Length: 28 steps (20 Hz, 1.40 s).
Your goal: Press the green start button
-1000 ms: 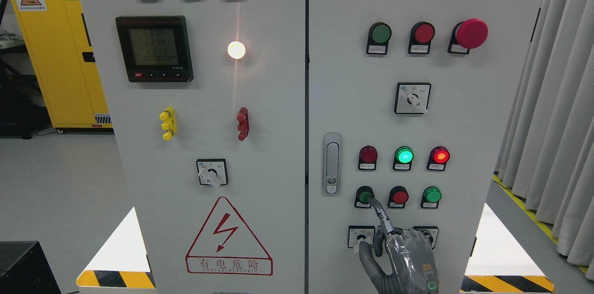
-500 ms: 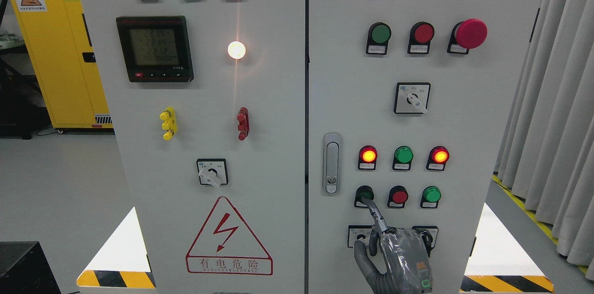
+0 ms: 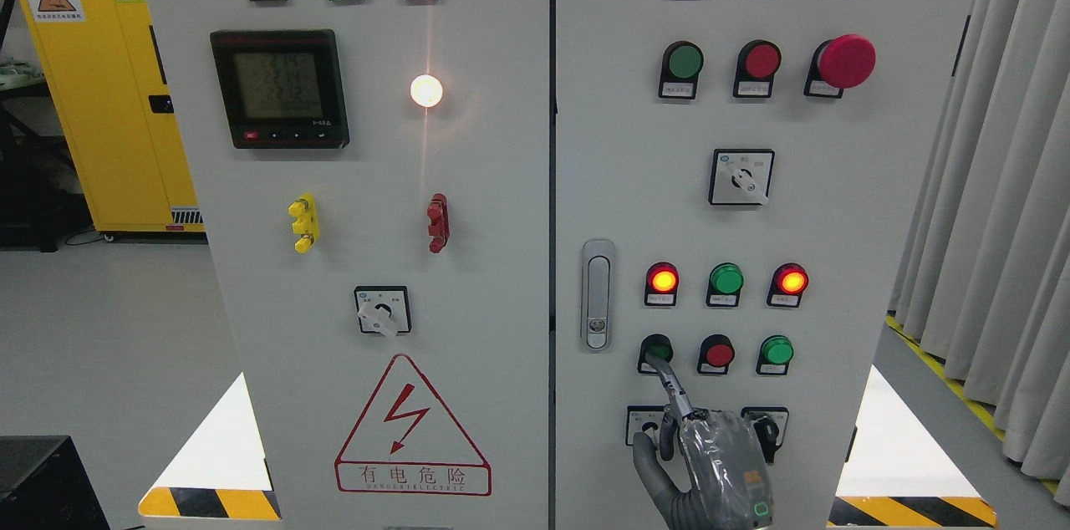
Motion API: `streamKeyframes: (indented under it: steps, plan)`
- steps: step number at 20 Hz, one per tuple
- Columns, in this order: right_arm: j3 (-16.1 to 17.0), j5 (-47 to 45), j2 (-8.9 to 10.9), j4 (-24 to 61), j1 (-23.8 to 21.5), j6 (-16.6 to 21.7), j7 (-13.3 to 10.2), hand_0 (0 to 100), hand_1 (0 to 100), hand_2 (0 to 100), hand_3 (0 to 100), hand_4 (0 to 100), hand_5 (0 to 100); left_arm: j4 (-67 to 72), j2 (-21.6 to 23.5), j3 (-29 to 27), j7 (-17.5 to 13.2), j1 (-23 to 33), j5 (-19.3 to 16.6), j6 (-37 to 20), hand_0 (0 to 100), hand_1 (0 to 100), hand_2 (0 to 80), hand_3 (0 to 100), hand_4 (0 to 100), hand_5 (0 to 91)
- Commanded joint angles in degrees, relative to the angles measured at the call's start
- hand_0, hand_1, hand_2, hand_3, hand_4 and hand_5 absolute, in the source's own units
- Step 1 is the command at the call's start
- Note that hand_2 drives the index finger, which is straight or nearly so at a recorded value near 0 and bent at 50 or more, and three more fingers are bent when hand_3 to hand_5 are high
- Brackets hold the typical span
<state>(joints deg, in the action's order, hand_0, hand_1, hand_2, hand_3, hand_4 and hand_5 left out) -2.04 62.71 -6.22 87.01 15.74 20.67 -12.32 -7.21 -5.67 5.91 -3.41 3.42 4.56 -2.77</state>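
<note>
Right hand, index finger extended, other fingers curled, grasping nothing; fingertip on green start button, lower row of right cabinet door. Press apparently underway; release and withdrawal remain. Left hand out of view.

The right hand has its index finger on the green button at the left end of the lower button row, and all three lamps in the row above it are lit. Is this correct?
Not quite. In the head view the right hand does touch the green button, but only the two red lamps glow; the green lamp between them is dark.
</note>
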Motion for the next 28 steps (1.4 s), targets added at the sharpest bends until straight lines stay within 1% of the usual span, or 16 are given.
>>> streamKeyframes:
  steps: [1,5,13,18,20,22,23,24,25,26,27,28]
  plan:
    - [-0.25,-0.4,-0.02,1.85,-0.45,0.25,-0.16,67,90,0,91,99,100,0.0,-0.04,-0.02,0.07,0.01,0.01,0.05,12,56,0.0,0,0,0.0]
    - [-0.34,-0.4,-0.11,3.87,-0.71,0.43,-0.6,67,90,0,92,99,100,0.0,-0.04,-0.02,-0.02,0.01,0.01,0.05,12,56,0.0,0,0,0.0]
    - [-0.42,-0.66,-0.02,7.65,-2.91,0.78,-0.95,70,90,0,92,99,100,0.0,-0.04,-0.02,-0.02,-0.07,0.01,0.05,12,56,0.0,0,0,0.0]
    - [-0.6,-0.93,0.07,10.55,-4.57,1.83,-1.13,70,90,0,92,99,100,0.0,-0.04,-0.02,-0.02,0.01,0.01,0.05,12,56,0.0,0,0,0.0]
    - [-0.95,-3.64,0.07,11.51,-5.37,1.92,-1.22,71,90,0,92,100,100,0.0,-0.04,0.07,-0.02,-0.07,0.01,0.05,12,56,0.0,0,0,0.0]
    - [-1.82,-8.63,0.07,12.13,-6.33,2.18,-1.22,73,90,0,91,99,100,0.0,-0.04,-0.02,-0.02,0.01,0.01,0.05,12,56,0.0,0,0,0.0]
    - [-2.0,-12.84,0.07,12.4,-6.77,2.62,-0.61,82,90,0,87,95,95,0.0,0.05,0.07,-0.02,0.01,0.01,0.05,12,56,0.0,0,0,0.0]
    - [-2.0,-17.67,0.07,12.49,-7.3,3.15,0.18,86,91,0,81,89,88,0.0,0.05,-0.02,-0.02,0.01,0.01,0.05,12,56,0.0,0,0,0.0]
    - [-2.44,-22.33,0.07,12.57,-7.91,3.41,1.41,84,88,0,66,77,79,0.0,-0.04,-0.02,-0.02,0.01,0.01,0.05,12,56,0.0,0,0,0.0]
    - [-3.14,-26.55,0.07,13.01,-8.61,3.5,3.07,83,86,0,60,72,77,0.0,0.05,-0.02,-0.02,0.01,0.01,0.05,12,56,0.0,0,0,0.0]
    - [-3.76,-30.51,0.07,13.8,-9.49,3.5,4.57,84,83,0,35,45,53,0.0,0.05,0.07,-0.02,0.01,0.01,0.05,12,56,0.0,0,0,0.0]
    - [-3.94,-33.94,0.16,14.67,-10.46,3.5,5.37,85,82,0,27,33,40,0.0,-0.04,-0.02,0.07,0.01,0.01,0.05,12,56,0.0,0,0,0.0]
